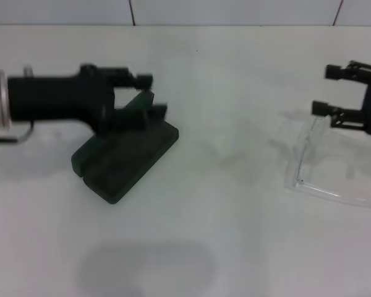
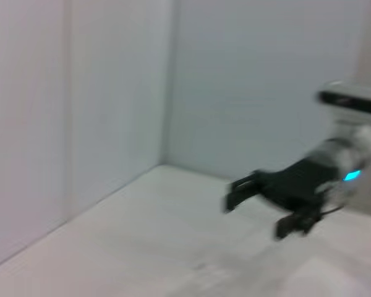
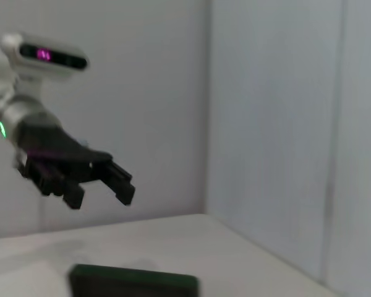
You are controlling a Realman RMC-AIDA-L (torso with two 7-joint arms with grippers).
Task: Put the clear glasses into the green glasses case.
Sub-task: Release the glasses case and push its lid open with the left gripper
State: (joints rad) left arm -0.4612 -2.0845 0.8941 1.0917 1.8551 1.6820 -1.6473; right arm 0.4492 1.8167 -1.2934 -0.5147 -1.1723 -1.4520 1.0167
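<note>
Because the clear glasses point(image 1: 331, 164) are thin, light, slick plastic, they likely call for a gentle hold on the front frame.
They lie on the white table point(image 1: 235, 235), right pincer point(image 1: 326, 90) spread just above them; the left pincer point(image 1: 151, 96) hangs released over the closed green glasses case point(image 1: 127, 158), well apart.

A bare test bench in a lab-like room: a plain white table point(image 1: 222, 204) set into a corner of blank pale walls point(image 2: 111, 93). Two black robot grippers work over it, with no household or shop furnishings in sight
</note>
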